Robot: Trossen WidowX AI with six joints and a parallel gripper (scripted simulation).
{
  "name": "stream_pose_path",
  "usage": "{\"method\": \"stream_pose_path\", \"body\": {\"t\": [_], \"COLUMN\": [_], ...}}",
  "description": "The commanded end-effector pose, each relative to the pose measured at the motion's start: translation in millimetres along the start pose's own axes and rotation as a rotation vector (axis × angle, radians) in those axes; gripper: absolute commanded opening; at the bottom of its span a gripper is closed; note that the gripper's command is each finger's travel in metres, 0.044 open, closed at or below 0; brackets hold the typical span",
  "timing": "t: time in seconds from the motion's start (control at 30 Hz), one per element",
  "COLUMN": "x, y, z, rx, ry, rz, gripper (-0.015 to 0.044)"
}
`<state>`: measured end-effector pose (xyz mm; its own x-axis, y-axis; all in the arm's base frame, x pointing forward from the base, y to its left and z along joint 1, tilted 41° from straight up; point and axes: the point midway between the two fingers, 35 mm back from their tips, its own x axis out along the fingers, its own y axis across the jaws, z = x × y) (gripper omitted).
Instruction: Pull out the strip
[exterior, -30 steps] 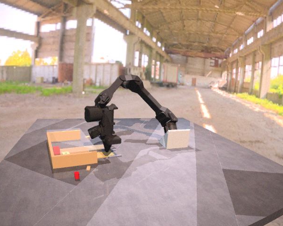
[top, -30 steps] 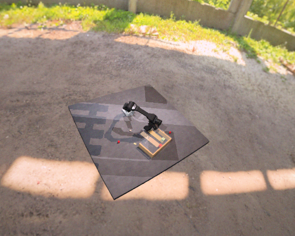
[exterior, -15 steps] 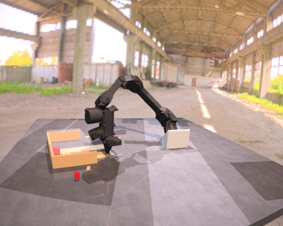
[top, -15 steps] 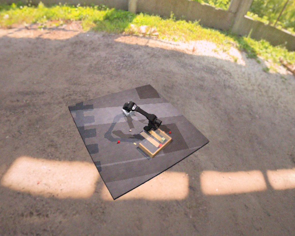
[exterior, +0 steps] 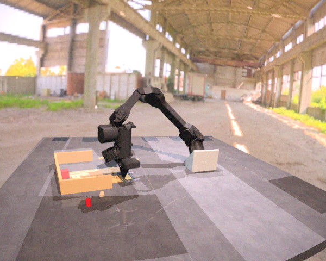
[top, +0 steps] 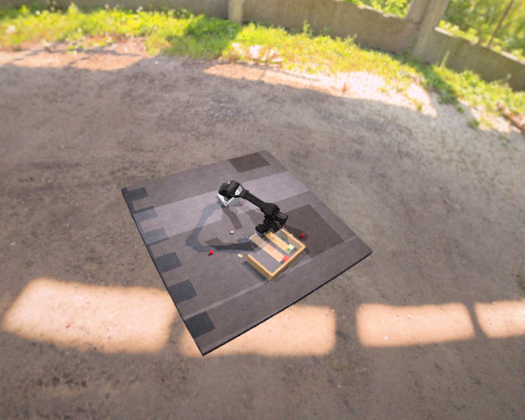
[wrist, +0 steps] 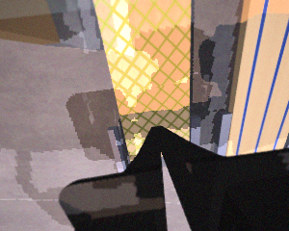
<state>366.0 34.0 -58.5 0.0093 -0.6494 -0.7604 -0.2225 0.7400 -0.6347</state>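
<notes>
A shallow wooden tray [top: 259,266] [exterior: 84,182] holds two long strips side by side. In the wrist view the yellow cross-hatched strip [wrist: 149,72] runs up the middle and a pale strip with blue lines [wrist: 265,96] lies to its right. A pale cube [top: 290,248] and a red cube [top: 284,258] [exterior: 64,173] sit on the strips near the tray's far end; I cannot read a label. My gripper [top: 259,232] [exterior: 124,175] [wrist: 156,131] is shut, with its tips down on the near end of the cross-hatched strip at the tray's open side.
A small red cylinder [exterior: 88,202] and a tan block [exterior: 101,193] stand outside the tray's wall. Another red piece [top: 211,252] and a brown disc [top: 231,232] lie on the dark board [top: 217,311]. The arm's white base block [exterior: 202,160] stands behind.
</notes>
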Motion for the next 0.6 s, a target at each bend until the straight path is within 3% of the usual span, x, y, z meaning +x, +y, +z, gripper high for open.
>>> {"method": "stream_pose_path", "body": {"t": [0.0,0.57], "x": [1.1,2.7], "y": [-0.3,-0.3], "z": [0.1,0.1], "rx": [-0.004,-0.004], "ry": [-0.001,-0.001], "rz": [-0.003,-0.003], "gripper": [0.0000,0.0000]}}
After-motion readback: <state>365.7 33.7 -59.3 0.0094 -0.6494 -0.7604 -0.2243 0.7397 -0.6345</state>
